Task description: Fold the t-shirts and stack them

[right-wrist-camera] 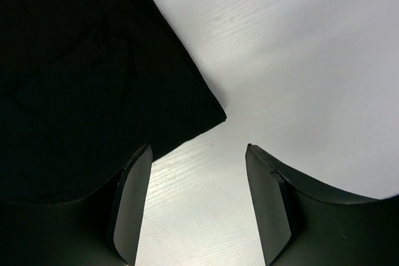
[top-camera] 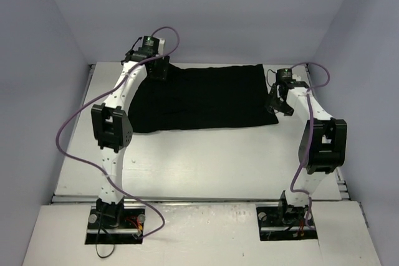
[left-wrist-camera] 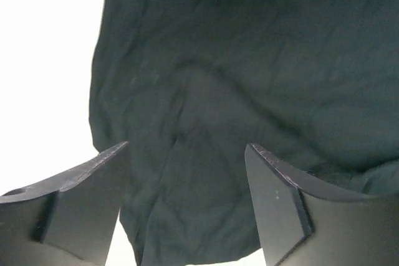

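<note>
Showing plain black wrinkled cloth t-shirt (top-camera: 206, 98) spread flat toward 12 o'clock on white table (top-camera: 187, 166); left gripper (left-wrist-camera: 187, 146) wide open, empty, over its 10 o'clock corner; right gripper (right-wrist-camera: 199, 147) wide open, empty, at its 4 o'clock corner. Best pinching all layers, lifting evenly. No containers visible.

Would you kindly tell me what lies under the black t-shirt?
The black t-shirt lies spread out on the white table, which shows along the shirt's near and right edges. The cloth covers the surface directly beneath, so anything under it cannot be seen.
</note>
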Motion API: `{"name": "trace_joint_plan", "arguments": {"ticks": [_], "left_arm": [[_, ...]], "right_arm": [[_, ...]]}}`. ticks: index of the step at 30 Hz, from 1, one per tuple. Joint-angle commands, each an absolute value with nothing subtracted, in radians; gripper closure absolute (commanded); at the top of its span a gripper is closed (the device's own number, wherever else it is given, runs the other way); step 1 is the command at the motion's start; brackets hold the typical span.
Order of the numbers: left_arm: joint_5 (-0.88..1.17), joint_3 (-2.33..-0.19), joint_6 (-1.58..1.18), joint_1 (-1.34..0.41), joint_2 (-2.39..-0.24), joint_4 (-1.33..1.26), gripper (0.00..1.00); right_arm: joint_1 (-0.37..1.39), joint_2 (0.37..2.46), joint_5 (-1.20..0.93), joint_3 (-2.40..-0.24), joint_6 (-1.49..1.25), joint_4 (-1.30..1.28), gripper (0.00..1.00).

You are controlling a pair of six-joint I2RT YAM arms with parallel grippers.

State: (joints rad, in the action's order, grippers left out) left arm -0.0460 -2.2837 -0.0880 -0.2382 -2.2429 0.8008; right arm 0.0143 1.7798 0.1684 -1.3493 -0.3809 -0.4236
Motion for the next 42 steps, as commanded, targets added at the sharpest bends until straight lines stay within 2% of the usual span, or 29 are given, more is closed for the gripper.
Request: {"name": "trace_joint_plan", "arguments": {"ticks": [1, 6, 11, 19, 28, 32, 38, 42], "left_arm": [[-0.201, -2.006, -0.204, -0.224, -1.915, 0.775, 0.25], [-0.199, -1.55, -0.363, -0.129, -1.638, 0.73, 0.21], [-0.096, -1.339, -0.454, -0.062, -1.612, 0.651, 0.21], [-0.005, -1.204, -0.482, 0.041, -1.628, 0.485, 0.26], [0.03, -1.15, -0.523, 0.052, -1.666, 0.381, 0.31], [0.043, -1.161, -0.536, 0.052, -1.704, 0.38, 0.36], [0.054, -1.134, -0.561, 0.05, -1.723, 0.363, 0.5], [0.057, -1.122, -0.572, 0.049, -1.738, 0.368, 0.67]], "right_arm": [[0.017, 1.745, 0.152, -1.324, -0.409, -0.395, 0.42], [0.011, 1.752, 0.161, -1.309, -0.437, -0.382, 0.42], [0.008, 1.765, 0.158, -1.299, -0.451, -0.362, 0.42], [0.005, 1.792, 0.142, -1.289, -0.453, -0.343, 0.43], [-0.014, 1.804, 0.139, -1.27, -0.461, -0.306, 0.43], [-0.026, 1.825, 0.142, -1.266, -0.465, -0.295, 0.44], [-0.028, 1.855, 0.158, -1.245, -0.472, -0.277, 0.44], [-0.028, 1.857, 0.172, -1.206, -0.479, -0.273, 0.44]]}}
